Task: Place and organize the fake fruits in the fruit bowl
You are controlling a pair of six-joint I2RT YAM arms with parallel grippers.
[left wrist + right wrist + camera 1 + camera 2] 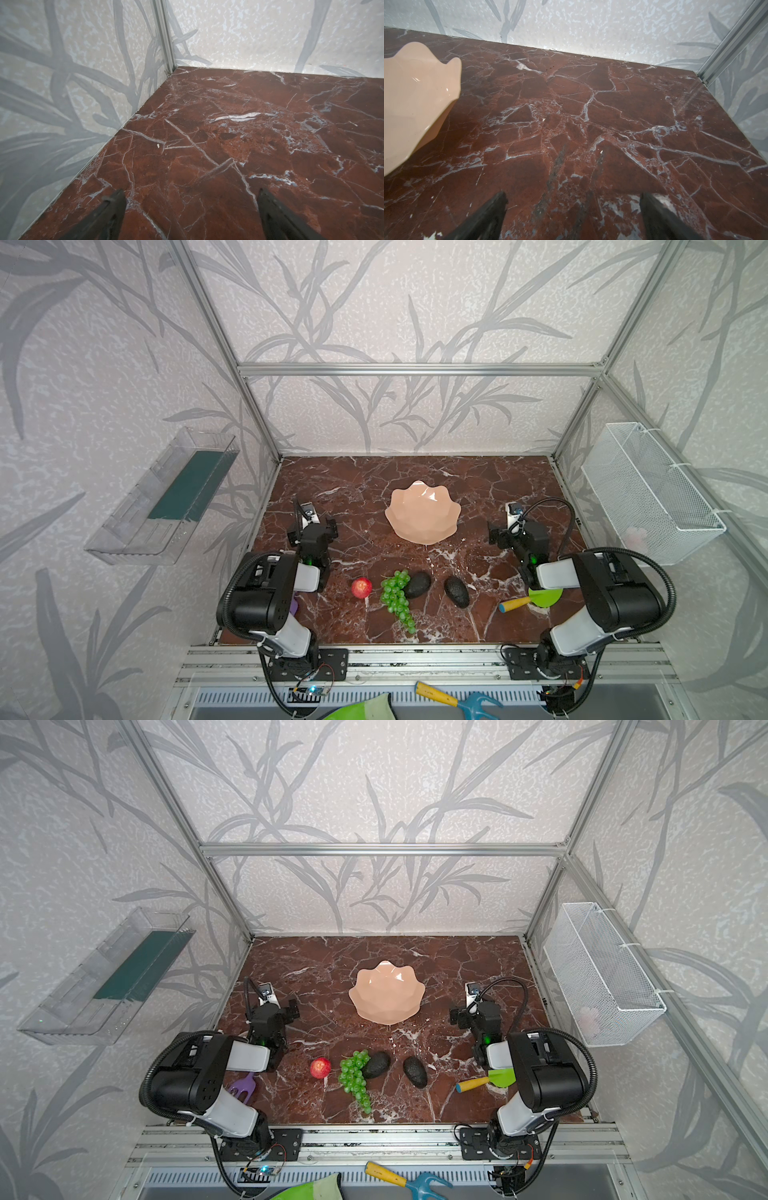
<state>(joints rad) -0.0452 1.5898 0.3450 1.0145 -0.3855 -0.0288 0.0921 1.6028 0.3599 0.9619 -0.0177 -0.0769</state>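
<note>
Right, we're looking at a setup where nothing has gone in yet. The fruit bowl sits empty near the middle of the desk, and all the fruit lies in a row at its 6 o'clock. The red apple is out toward 7, then come the grapes with one avocado tucked against the bunch. The second avocado lies apart toward 5. The left fingers stand spread wide at the bowl's 9 o'clock, gripping nothing, with only bare marble between them. The right fingers, just as wide and just as empty, hover at 3 o'clock, the bowl's rim at the edge of their wrist view. We read that as a ready stance: each arm flanks the bowl so either can fetch from its own side. The green shovel at 4 o'clock and the purple fork at 8 look like bystanders, best left alone.
</note>
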